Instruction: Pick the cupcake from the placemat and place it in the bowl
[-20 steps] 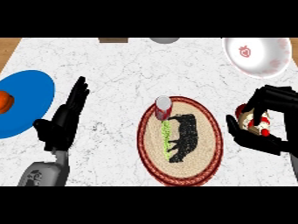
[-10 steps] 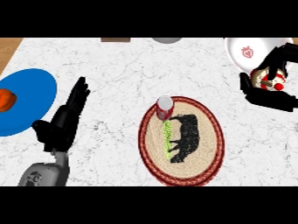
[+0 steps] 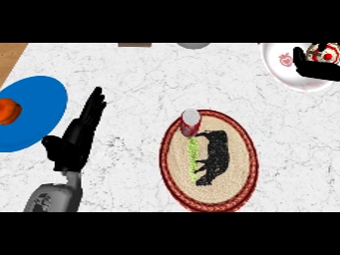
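**A:** Start with the big things. What is on the counter (image 3: 143, 84)?

**B:** A round woven placemat (image 3: 235, 169) sits in the middle, with a dark animal figure printed on it. A blue plate (image 3: 33, 119) lies at the left with an orange fruit (image 3: 3, 110) on it. The white bowl (image 3: 297, 85) is in the far right corner.

**A:** And the hands?

**B:** The left hand (image 3: 77, 139) rests between the plate and the placemat. Its fingers are straight and together, and it holds nothing. The right hand (image 3: 318, 69) is up at the bowl with its fingers curled round the cupcake (image 3: 325, 52).

**A:** So where exactly is the cupcake?

**B:** It is off the placemat and in the right hand's grasp, over the far part of the bowl. I cannot tell whether it touches the bowl's inside or hangs just above it.

**A:** Anything left on the placemat?

**B:** A small red-and-white round thing (image 3: 191, 122) sits at its far rim. I cannot make out what it is.

**A:** Which step is this, then?

**B:** I judge it to be the placing, with the carry about done. The next move calls for lowering the cupcake into the bowl's hollow and spreading the fingers. The hand should then lift straight away so it does not tip the cupcake or knock the rim.
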Action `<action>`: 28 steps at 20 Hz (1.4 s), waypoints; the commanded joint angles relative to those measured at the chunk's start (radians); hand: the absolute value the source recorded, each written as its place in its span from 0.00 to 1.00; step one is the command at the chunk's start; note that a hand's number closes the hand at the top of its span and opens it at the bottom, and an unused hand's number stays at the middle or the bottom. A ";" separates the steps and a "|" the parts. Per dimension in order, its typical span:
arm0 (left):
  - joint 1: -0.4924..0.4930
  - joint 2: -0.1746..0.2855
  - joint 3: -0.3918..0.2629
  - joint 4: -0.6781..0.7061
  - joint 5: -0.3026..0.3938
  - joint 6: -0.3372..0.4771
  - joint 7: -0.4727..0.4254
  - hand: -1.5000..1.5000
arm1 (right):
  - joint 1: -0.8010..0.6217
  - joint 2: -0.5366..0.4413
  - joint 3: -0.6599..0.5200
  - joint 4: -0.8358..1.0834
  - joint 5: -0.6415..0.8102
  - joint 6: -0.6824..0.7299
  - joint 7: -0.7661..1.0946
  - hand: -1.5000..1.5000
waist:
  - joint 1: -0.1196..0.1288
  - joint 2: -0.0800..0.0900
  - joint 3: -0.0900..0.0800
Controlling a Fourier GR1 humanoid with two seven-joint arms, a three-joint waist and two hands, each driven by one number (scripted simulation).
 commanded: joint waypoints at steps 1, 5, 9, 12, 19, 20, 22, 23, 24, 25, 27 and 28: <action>-0.036 0.023 0.035 0.039 0.006 -0.017 -0.009 0.50 | -0.087 0.006 -0.071 0.259 0.004 -0.026 -0.136 1.00 | 0.000 0.002 0.001; -0.081 0.021 0.044 0.036 0.018 -0.023 0.031 0.50 | -0.192 0.028 -0.110 0.508 0.040 -0.107 -0.248 1.00 | 0.011 0.007 0.001; -0.028 -0.022 -0.015 -0.003 -0.013 0.001 0.040 0.50 | -0.304 0.006 -0.144 0.711 0.057 -0.117 -0.299 1.00 | 0.031 0.010 0.002; -0.092 -0.023 0.001 0.049 -0.011 -0.005 0.013 0.50 | -0.299 0.006 -0.171 0.818 0.054 -0.147 -0.378 1.00 | 0.037 0.018 0.003; -0.031 -0.010 -0.009 0.034 -0.015 -0.026 -0.040 0.50 | -0.293 -0.058 -0.200 0.937 -0.004 0.156 -0.467 0.00 | 0.057 0.027 0.005; -0.086 -0.044 -0.025 0.033 -0.029 0.005 0.008 0.50 | -0.329 -0.055 -0.198 0.946 -0.002 0.184 -0.461 0.00 | 0.059 0.029 0.006; -0.052 -0.019 -0.009 0.021 -0.007 -0.024 -0.007 0.50 | -0.276 -0.030 -0.223 0.954 -0.027 0.176 -0.574 0.00 | 0.060 0.029 0.007; -0.080 -0.041 -0.015 0.019 -0.015 0.000 0.014 0.50 | -0.288 -0.051 -0.234 0.957 -0.038 0.215 -0.599 0.00 | 0.056 0.029 0.007; -0.064 -0.028 -0.012 0.029 -0.025 -0.003 -0.005 0.50 | -0.329 -0.063 -0.253 0.954 -0.057 0.247 -0.595 0.00 | 0.054 0.026 0.006; -0.044 -0.010 -0.010 -0.010 -0.009 -0.024 0.012 0.50 | -0.301 -0.058 -0.276 0.958 -0.082 0.261 -0.647 0.00 | 0.060 0.025 0.007; -0.050 -0.030 -0.014 0.051 -0.027 -0.005 -0.015 0.50 | -0.312 -0.052 -0.317 0.948 -0.122 0.272 -0.702 0.00 | 0.037 0.022 0.005; -0.041 -0.033 -0.013 0.025 -0.022 -0.002 -0.011 0.50 | -0.315 -0.075 -0.345 0.951 -0.147 0.279 -0.722 0.00 | 0.047 0.025 0.006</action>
